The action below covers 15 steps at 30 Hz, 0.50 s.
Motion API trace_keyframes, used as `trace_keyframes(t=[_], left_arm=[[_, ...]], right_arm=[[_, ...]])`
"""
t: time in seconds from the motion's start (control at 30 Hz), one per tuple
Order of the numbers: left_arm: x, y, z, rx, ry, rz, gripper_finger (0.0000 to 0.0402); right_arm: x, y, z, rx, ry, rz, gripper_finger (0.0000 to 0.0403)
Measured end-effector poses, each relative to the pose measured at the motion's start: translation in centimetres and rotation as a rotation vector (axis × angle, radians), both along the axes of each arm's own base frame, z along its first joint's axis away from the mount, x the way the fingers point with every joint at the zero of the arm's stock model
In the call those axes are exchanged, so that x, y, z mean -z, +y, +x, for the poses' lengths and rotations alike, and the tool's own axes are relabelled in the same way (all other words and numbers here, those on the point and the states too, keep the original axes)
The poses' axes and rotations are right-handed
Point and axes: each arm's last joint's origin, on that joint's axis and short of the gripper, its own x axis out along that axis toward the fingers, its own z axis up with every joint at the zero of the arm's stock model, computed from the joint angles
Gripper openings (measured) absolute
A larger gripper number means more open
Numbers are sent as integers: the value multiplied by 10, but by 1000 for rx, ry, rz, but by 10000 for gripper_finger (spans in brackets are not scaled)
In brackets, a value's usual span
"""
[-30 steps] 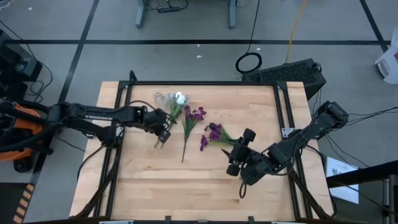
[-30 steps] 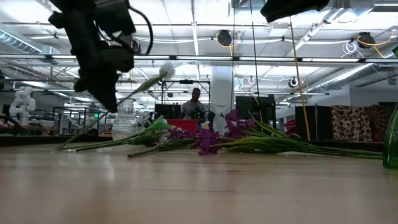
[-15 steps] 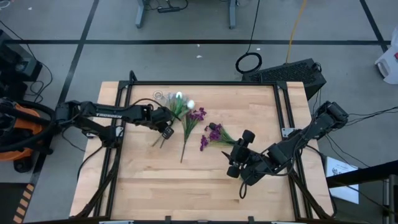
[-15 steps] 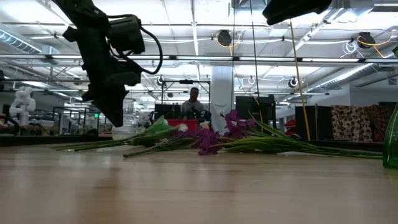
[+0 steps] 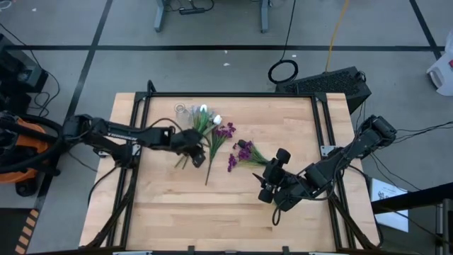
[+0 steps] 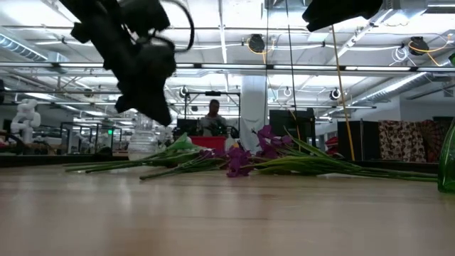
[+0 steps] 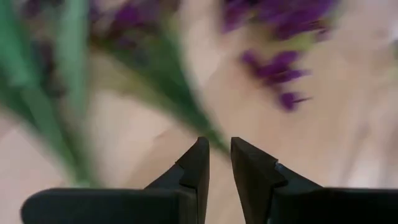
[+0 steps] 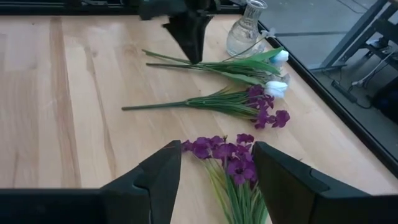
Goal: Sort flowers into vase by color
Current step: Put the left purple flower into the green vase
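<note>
Several artificial flowers lie flat on the wooden table. Two white tulip buds (image 5: 205, 112) on green stalks lie nearest the clear glass vase (image 5: 182, 110). A long purple stem (image 5: 214, 142) lies beside them, and a purple cluster (image 5: 243, 151) lies further right. My left gripper (image 5: 197, 156) hovers over the green stalks (image 7: 180, 106), its fingers only narrowly open and holding nothing. My right gripper (image 8: 214, 168) is about half open. It hovers well above the table near the purple cluster (image 8: 227, 152), one finger on either side of its stalk end, not touching it.
The clear vase (image 8: 245, 31) stands near the table's far edge, beside the tulip heads. A green glass object (image 6: 448, 163) shows at the right edge of the low view. Black rails (image 5: 325, 124) frame the table. The near half of the wood (image 5: 212, 212) is bare. A person (image 6: 213, 117) stands in the room behind.
My left gripper has moved toward the table's right edge, over the purple stem's stalks. The white tulip stem, which slanted up off the table a second ago with its bud raised, now lies flat among the other stalks, its bud swung slightly rightward.
</note>
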Motion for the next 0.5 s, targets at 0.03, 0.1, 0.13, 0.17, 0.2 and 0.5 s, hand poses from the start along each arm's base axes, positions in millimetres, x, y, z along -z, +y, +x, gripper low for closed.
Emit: trace_keyframes(t=[0.03,0.1,0.13,0.17,0.2,0.5], left_arm=[[-2,-7,2,15,-30,17,72],[-6,-19,6,30,-90,55,72],[-8,-25,8,30,-115,73,72],[-8,-30,9,16,-134,88,72],[-8,-35,10,-5,-148,107,73],[13,-52,22,-192,-172,256,107]], right_arm=[[0,0,0,1,-1,1,194],[0,0,0,5,-8,5,194],[0,0,0,8,-12,10,194],[0,0,0,11,-14,14,194],[0,0,0,13,-17,14,194],[-3,1,3,15,-51,34,194]])
